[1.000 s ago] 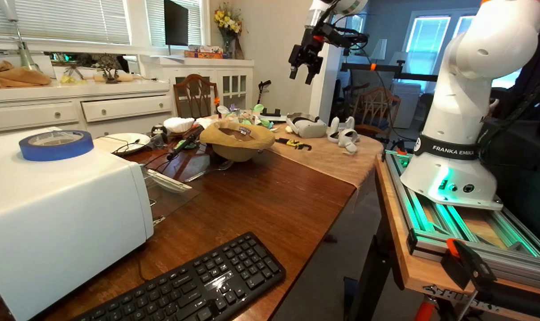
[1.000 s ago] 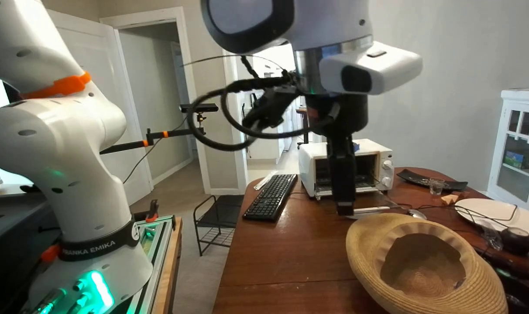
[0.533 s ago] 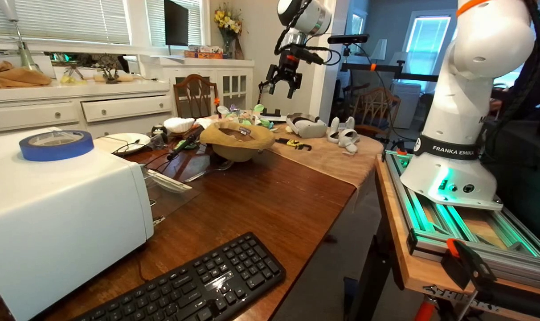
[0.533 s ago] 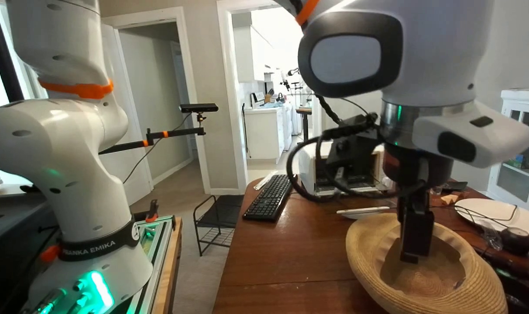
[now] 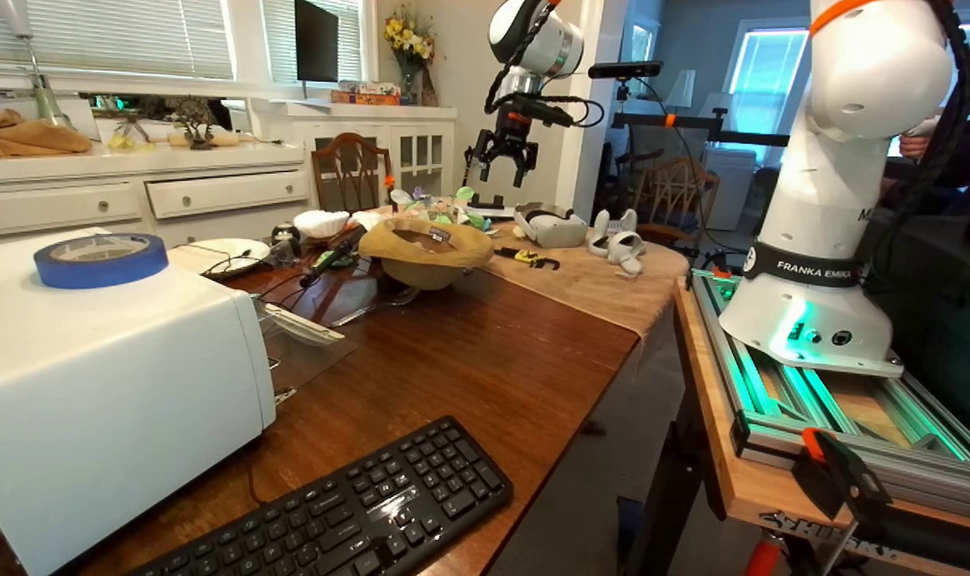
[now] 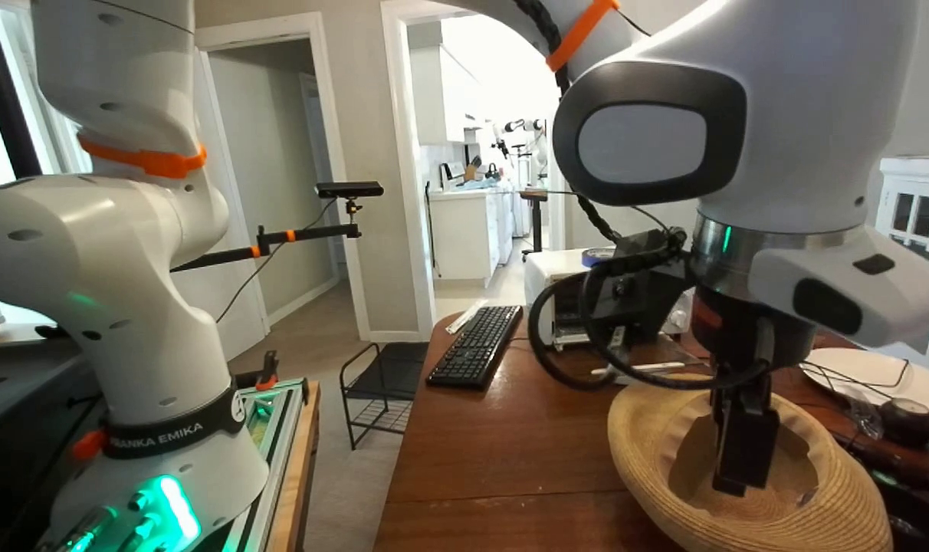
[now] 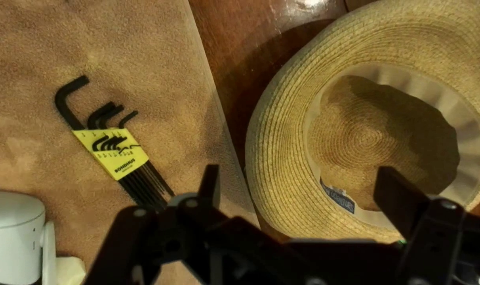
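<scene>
gripper point(image 7: 298, 176): spread wide, holding nothing, in the air near the hat point(image 7: 366, 138) | hat: upturned on the surface point(image 6: 510, 452) | handling: likely light, pliable straw, crushable; best pinched at the brim point(image 7: 281, 146)

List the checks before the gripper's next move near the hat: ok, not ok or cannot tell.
1. Gripper open: ok, fingers apart, nothing between them.
2. Gripper clear of the hat: ok, a gap shows in an exterior view.
3. Hat lying crown down: ok, its opening faces up.
4. Space beside the hat clear: not ok, hex keys lie nearby on the cloth.
5. Fingers' alignment with the brim: cannot tell; in the wrist view one overlaps the opening, the other the cloth, depth unclear.
</scene>
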Motion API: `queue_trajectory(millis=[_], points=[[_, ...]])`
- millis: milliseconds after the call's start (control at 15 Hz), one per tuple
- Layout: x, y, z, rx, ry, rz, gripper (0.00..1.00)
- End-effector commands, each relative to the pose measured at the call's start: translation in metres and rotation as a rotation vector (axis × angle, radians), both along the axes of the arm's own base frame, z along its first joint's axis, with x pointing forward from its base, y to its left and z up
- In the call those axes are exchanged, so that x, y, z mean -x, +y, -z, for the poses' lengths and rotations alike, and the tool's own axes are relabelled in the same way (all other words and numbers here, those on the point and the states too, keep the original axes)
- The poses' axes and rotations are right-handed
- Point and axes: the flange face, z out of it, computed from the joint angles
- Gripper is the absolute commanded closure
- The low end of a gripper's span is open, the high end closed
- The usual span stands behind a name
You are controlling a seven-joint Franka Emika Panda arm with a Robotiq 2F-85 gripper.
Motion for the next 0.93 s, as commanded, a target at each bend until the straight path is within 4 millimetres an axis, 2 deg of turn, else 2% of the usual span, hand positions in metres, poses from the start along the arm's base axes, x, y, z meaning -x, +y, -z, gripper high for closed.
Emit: queue_trajectory(millis=[0,400,667,867], points=[[-0.001,0.002,0.06,-0.059,0.054,0.084,0.0],[0.0,0.005,0.135,-0.147,0.101,0.187,0.0],[-0.014,0.009,0.159,-0.165,0.058,0.209,0.0],[-0.033,0.021,0.163,-0.152,0.023,0.195,0.0]])
